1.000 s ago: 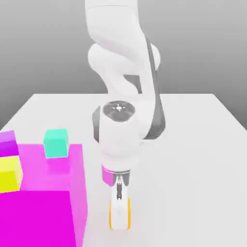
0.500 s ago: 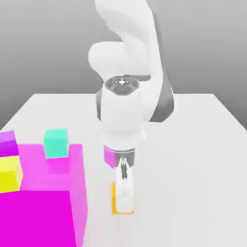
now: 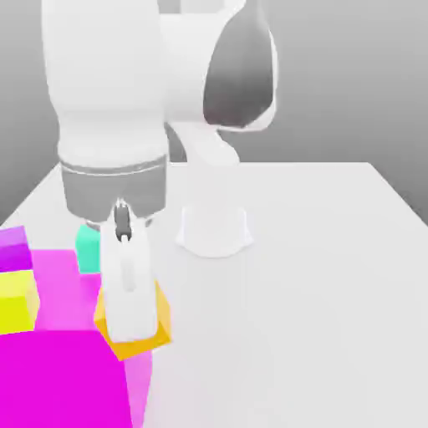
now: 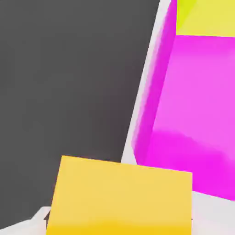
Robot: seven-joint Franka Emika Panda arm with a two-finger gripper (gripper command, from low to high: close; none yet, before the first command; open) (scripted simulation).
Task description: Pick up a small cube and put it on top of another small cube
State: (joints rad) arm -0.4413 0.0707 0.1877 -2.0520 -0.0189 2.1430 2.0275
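A: Status near end first. Two-finger gripper [image 3: 129, 322] is clenched on the small plain orange-yellow cube [image 3: 142, 328]. Cube is off the table, tilted a bit, hanging over the near corner of the big magenta block [image 3: 63, 368] as the exterior view shows it.

B: Hand view agrees. Orange-yellow cube [image 4: 120, 197] sits right under the camera, big magenta block [image 4: 193, 114] just beyond it, lemon-yellow cube [image 4: 206, 16] on the block's far part.

A: So we're in transport. Placing not yet done.

B: Which target? I'd guess the lemon-yellow cube [image 3: 17, 299] or the teal cube [image 3: 90, 248], both up on the block toward the exterior view's left. Teal one is half hidden behind the hand. There's a small purple cube [image 3: 12, 247] further back at the edge too.

A: Can't tell the pick from here. Either way: keep the carried cube above the tops of those cubes, don't drag it across the magenta block.

B: And level it out before descent. Tilted face on a small top means it slides off.

A: Centre over the target, come straight down, release only on contact. Then lift straight up.

B: White tabletop [image 3: 334, 267] and arm base [image 3: 213, 230] further back, nothing in the way there.
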